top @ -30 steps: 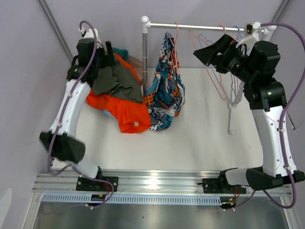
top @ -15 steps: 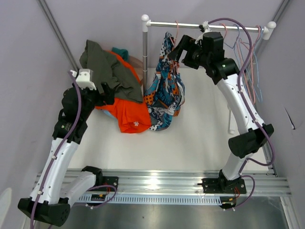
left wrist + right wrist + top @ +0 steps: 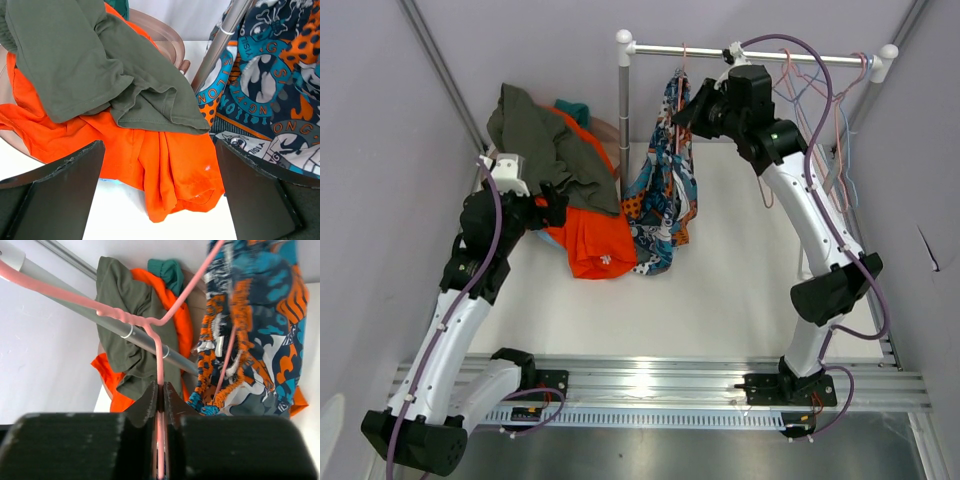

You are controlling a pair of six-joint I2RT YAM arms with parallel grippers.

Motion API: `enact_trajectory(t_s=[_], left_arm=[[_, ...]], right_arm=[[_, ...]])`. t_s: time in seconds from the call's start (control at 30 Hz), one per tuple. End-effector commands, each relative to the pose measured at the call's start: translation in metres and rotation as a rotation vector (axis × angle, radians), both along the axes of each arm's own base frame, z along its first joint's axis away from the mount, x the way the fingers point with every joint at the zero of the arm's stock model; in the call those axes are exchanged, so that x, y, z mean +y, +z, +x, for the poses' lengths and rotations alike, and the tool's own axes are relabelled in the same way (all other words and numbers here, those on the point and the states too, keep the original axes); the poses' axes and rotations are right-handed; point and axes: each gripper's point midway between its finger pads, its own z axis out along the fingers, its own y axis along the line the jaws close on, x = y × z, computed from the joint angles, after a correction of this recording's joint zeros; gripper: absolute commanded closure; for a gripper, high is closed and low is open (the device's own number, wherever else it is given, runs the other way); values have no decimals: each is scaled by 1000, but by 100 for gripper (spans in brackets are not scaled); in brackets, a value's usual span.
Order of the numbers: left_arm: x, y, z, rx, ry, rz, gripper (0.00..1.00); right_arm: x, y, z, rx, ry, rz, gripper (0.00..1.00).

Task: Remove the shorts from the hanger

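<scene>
**Inspector:** Where are the teal-orange-white-navy printed cloth shorts?

**Assessor:** Hung on the thin pink wire hanger at the metal rail. The right tool is clenched on the hanger wire. The left tool is released, facing the bright orange cloth shorts.

**Inspector:** Hazards? Markings?

**Assessor:** The wire may slip or twist in so narrow a pinch, and the waistband may snag. The print reads "ONG", possibly part of a longer word.

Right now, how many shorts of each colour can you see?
Olive green cloth shorts: 1
Bright orange cloth shorts: 1
Dark teal cloth shorts: 1
Teal-orange-white-navy printed cloth shorts: 1
Total: 4 clearly showing
</scene>
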Motion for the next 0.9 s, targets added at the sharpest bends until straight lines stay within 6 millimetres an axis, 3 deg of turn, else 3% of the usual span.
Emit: enact_trajectory(t_s=[0.0, 0.2, 0.33, 0.37, 0.4, 0.43, 0.47, 0.57, 0.73, 0.83, 0.87], left_arm=[[-5, 12, 0, -56, -26, -20, 1], [-8, 14, 0, -62, -39, -25, 1], [-32, 31, -9, -98, -174, -44, 1], [-41, 53, -14, -141, -211, -48, 1], [-48, 58, -15, -146, -237, -44, 1], [-63, 62, -22, -147, -292, -47, 1], [-71, 85, -27, -193, -324, -58, 1], [-106, 114, -48, -254, -483, -117, 1], [-171, 144, -91, -330, -818, -252, 1], [-204, 130, -101, -299, -959, -258, 1], [-222, 115, -101, -254, -1001, -250, 1]], right_arm=[[-2, 14, 4, -38, -24, 6, 100], [-3, 20, 2, -46, -29, 19, 100], [-9, 55, -8, -119, -39, 54, 100], [-11, 69, -12, -153, -40, 71, 100], [-13, 80, -15, -177, -45, 82, 100], [-18, 95, -23, -210, -49, 96, 100], [-21, 105, -27, -232, -56, 110, 100], [-32, 128, -41, -279, -77, 131, 100], [-37, 131, -51, -275, -81, 133, 100], [-39, 135, -58, -282, -81, 148, 100], [-40, 137, -60, -280, -82, 159, 100]])
